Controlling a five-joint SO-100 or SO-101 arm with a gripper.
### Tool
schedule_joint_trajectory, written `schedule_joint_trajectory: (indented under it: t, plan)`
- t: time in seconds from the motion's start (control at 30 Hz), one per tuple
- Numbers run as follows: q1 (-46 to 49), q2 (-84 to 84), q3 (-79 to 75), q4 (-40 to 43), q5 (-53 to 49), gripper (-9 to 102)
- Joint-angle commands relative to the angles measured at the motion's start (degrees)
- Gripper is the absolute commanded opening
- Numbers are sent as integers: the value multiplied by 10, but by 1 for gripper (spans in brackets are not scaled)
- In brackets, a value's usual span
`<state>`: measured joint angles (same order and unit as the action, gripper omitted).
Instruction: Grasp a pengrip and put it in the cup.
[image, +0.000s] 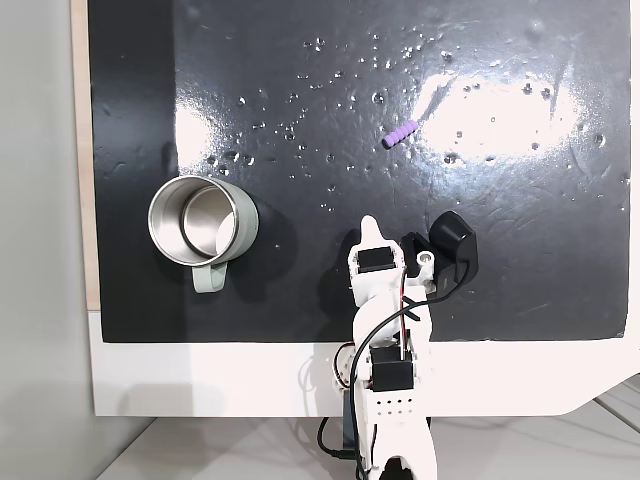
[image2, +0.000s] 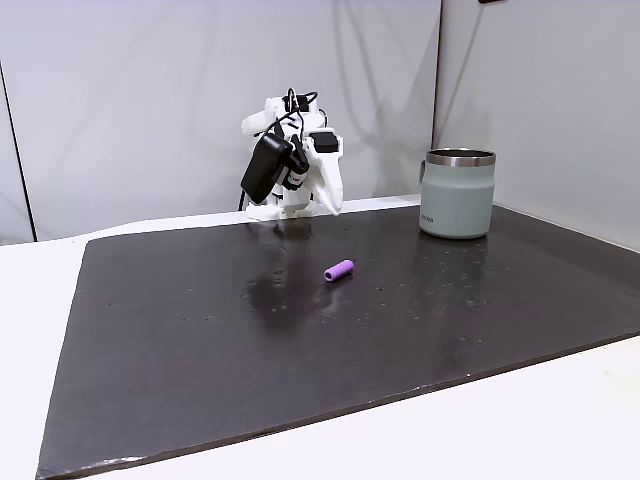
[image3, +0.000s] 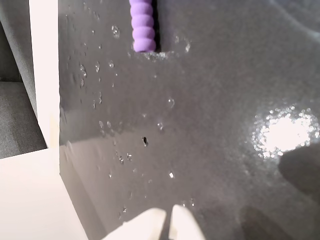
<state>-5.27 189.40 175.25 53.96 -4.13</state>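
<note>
The pengrip (image: 400, 133) is a small light-purple ribbed cylinder lying on the black mat, right of centre in the fixed view from above. From the front it lies mid-mat (image2: 339, 270), and in the wrist view its end pokes in at the top edge (image3: 143, 25). The cup (image: 200, 225), a grey-green mug with a steel inside, stands upright at the mat's left, handle toward the arm's side; from the front it stands at the back right (image2: 458, 193). My gripper (image: 369, 224) (image2: 331, 205) is folded back near the arm's base, well short of the pengrip. Its white tips (image3: 167, 217) are shut with nothing between them.
The black mat (image: 520, 250) is glossy, with small dimples and bright glare patches. It lies on a white table (image2: 40, 290) with a grey wall behind. A black camera (image: 452, 243) rides on the arm beside the gripper.
</note>
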Motion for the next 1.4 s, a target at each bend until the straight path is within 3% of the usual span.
schedule_joint_trajectory:
  t: [0.0,0.4,0.6,0.87,1.13,1.37]
  plan:
    - [-18,5,-13,-1,-33,0]
    - [-12,5,-20,7,-40,0]
    - [82,-14,-93,21,-87,0]
    - [177,-273,-240,-39,-91,0]
    - [180,-485,-310,-126,-111,0]
    - [195,-748,-488,-149,-97,0]
